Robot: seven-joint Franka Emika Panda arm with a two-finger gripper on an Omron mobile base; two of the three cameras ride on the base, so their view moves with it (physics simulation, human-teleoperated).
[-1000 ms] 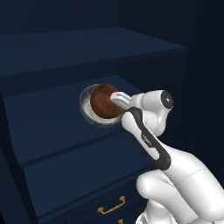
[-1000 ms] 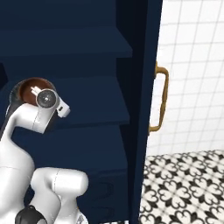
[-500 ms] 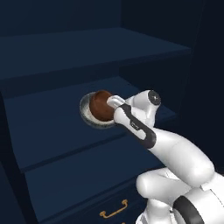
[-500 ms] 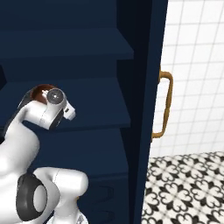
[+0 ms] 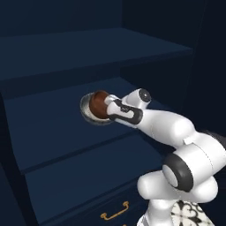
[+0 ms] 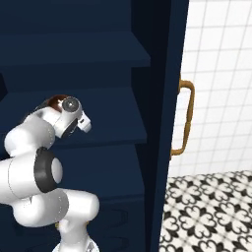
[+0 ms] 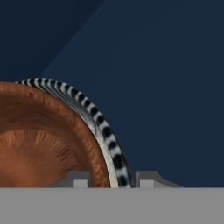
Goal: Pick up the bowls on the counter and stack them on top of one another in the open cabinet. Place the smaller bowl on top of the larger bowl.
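Fingers (image 7: 111, 178) straddle the rim of the smaller bowl (image 5: 99, 104), one tip inside and one outside; their grip on it is unclear. That reddish-brown bowl sits within the larger bowl (image 5: 87, 112), whose striped rim (image 7: 103, 127) shows just beside it. Both rest on a middle shelf (image 5: 53, 128) of the open cabinet (image 6: 162, 74). A gold handle (image 6: 187, 118) hangs on the door edge.

Small glossy reddish-brown bowl (image 7: 39, 144) cut off by the left edge of the hand view, wide grey bowl with striped rim (image 7: 103, 127) mostly hidden behind it, gripper's grey fingertips (image 7: 111, 179) barely rising at the bottom, their grip unclear, reddish-brown bowl (image 6: 53, 101) largely hidden behind the white arm at mid left of the right base view.
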